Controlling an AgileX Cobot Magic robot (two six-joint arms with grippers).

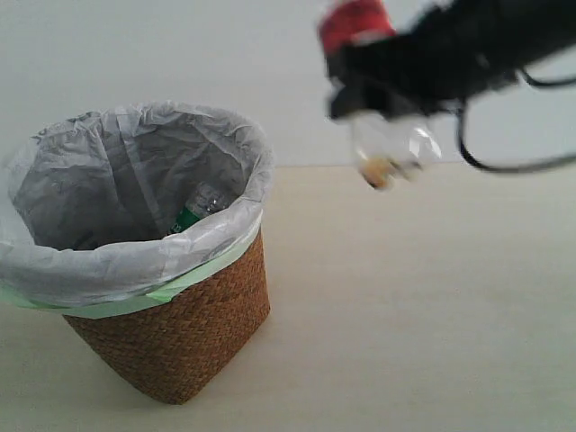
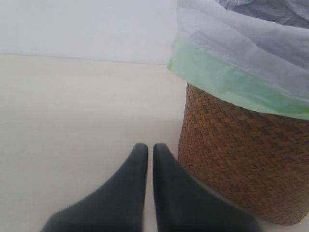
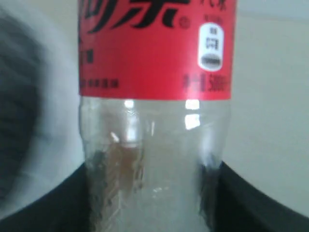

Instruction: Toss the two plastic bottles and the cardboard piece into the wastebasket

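First, toss the load across: keep the right gripper [image 3: 154, 205] high, swing it fast toward the open mouth, and part the jaws now, still well short of the rim, judging by the gap left to cover. Clamped on the clear lower body of the slim bottle [image 3: 155, 58], with one dark finger [image 3: 256, 205] pressed to each side and the red label just beyond the grip. Held well off the table [image 1: 432, 315], blurred in the exterior view, so no telling its exact tilt. Lower than this gripper and well apart from it, toward the left arm's side: the wastebasket [image 1: 180, 346], with its bag liner [image 1: 135, 261] folded over the rim. Inside it already, down against the liner: the green-labelled bottle [image 1: 191, 214]. Just beside the basket's woven wall, low over the table: the left gripper [image 2: 146, 150], jaws all but together with only a thin slit between, holding nothing. No sight of the cardboard piece in any view; probably the item to fetch after this toss.
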